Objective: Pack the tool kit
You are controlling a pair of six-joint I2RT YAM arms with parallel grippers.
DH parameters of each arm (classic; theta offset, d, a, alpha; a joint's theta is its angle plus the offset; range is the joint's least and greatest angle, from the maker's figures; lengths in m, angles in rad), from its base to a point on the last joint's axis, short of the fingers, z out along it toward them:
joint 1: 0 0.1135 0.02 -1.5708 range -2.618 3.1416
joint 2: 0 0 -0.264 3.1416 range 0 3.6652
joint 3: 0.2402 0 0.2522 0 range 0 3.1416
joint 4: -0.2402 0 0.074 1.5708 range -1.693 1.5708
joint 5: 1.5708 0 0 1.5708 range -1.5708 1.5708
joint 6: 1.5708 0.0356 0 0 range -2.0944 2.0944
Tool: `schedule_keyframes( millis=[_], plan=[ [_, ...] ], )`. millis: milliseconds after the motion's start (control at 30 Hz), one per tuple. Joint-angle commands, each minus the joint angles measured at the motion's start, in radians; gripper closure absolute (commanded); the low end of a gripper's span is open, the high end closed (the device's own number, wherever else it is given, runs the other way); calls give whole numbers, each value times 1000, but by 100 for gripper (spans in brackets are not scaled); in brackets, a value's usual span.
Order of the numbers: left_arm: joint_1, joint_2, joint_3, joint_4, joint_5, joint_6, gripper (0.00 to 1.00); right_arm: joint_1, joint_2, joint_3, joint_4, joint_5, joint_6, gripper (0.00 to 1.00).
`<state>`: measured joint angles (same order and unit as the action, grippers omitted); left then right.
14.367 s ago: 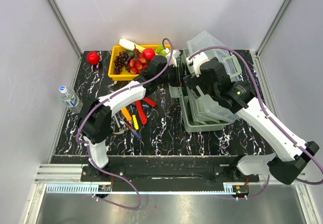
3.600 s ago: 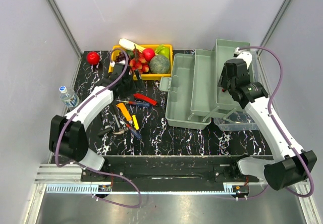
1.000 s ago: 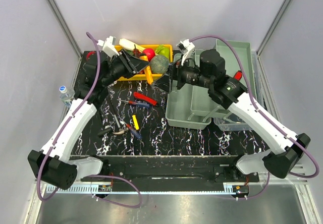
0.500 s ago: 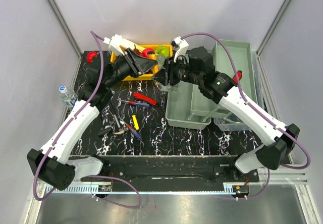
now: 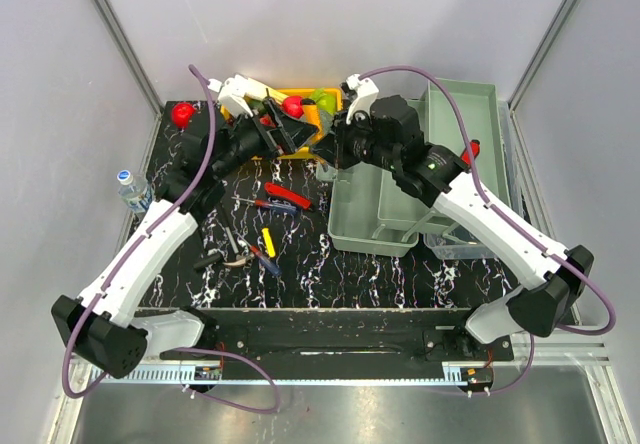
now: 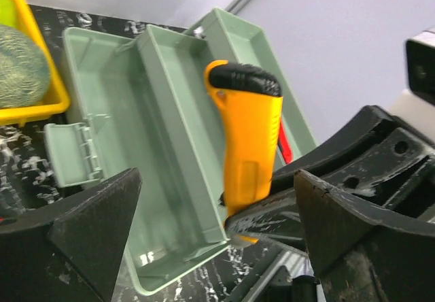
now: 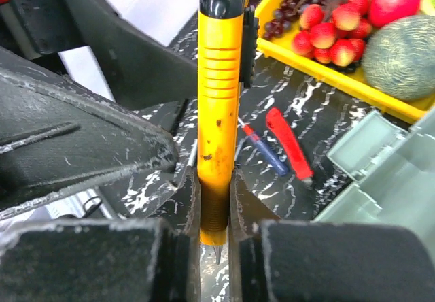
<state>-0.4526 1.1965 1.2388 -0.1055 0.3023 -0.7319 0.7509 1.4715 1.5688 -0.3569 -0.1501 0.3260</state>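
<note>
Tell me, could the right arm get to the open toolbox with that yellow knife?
Likely yes: the right gripper is shut on the yellow knife, and the toolbox sits open beside it, only that arm above it.

A black tabletop (image 5: 340, 274) veined with white is seen. A red ball (image 5: 182, 114) is set at its far left corner, and a yellow fruit tray (image 7: 340, 81) is placed along the far edge. An open grey-green toolbox (image 5: 365, 219) is laid on the right half, with a matching tray (image 5: 462, 114) just beside it. Left of the toolbox, hand tools are scattered: a red-handled tool (image 5: 288, 196), a slim screwdriver (image 5: 262, 204), a yellow-handled tool (image 5: 268, 242) and pliers (image 5: 236, 257). A water bottle (image 5: 130, 189) is stood at the left edge.
</note>
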Motion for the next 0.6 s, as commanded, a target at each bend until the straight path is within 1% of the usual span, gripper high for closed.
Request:
schedule_keyframes(
  millis=[0, 133, 167, 267, 400, 567],
  plan=[
    [-1, -52, 62, -101, -138, 104, 1, 1, -59, 37, -37, 180, -96, 100],
    [2, -95, 45, -123, -225, 146, 1, -8, -83, 48, -100, 413, -166, 100],
    [0, -100, 42, -125, -236, 152, 1, -25, -88, 57, -118, 446, -182, 100],
    [0, -110, 33, -128, -262, 167, 1, -106, -89, 83, -174, 471, -177, 100],
    [2, -103, 33, -132, -261, 169, 1, -238, -114, 71, -224, 507, -114, 100],
    [0, -74, 39, -143, -243, 154, 1, -340, -138, 24, -270, 583, -12, 100]
  ],
)
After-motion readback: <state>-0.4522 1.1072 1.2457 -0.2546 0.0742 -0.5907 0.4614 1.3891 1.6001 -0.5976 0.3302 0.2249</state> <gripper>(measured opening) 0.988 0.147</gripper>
